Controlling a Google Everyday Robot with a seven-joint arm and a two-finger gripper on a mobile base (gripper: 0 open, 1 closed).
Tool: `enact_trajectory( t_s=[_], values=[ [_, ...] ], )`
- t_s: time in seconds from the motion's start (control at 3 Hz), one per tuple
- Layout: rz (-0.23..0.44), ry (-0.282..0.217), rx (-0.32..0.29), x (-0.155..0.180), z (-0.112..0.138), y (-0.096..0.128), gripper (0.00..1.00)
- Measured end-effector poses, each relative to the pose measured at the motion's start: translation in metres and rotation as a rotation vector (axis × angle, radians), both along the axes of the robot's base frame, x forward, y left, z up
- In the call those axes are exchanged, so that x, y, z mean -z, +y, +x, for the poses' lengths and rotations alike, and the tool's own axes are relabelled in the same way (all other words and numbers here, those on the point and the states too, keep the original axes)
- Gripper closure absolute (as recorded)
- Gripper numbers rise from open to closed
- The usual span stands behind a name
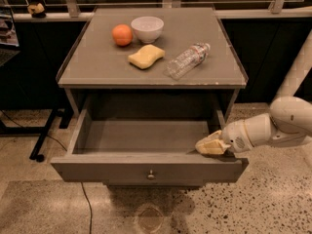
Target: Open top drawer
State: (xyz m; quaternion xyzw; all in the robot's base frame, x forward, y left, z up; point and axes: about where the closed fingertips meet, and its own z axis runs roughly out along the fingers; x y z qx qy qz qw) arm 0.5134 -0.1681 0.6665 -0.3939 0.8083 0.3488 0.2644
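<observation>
— Now, where sits your pale yellow-tipped pincer [210, 145]?
— At the right front corner of the wide grey wooden top drawer [107, 168], which stands open under the grey worktop [97, 65]. Whether it grips, you cannot tell.

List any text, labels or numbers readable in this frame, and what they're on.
No text reads anywhere in the view.
bottle label: too blurred to read.
top drawer, open: no markings show on its front.
gripper, at the drawer's right front corner: no markings legible.
</observation>
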Motion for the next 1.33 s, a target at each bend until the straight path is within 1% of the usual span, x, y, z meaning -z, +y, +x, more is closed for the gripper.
enact_trajectory(
  t_s=[0.33, 0.67, 1.33],
  values=[
    [0.036, -0.068, 0.074, -0.034, 0.019, 0.001, 0.8],
    [0.053, -0.164, 0.137, -0.077, 0.038, 0.002, 0.57],
    [0.053, -0.169, 0.14, -0.079, 0.039, 0.002, 0.1]
  ],
)
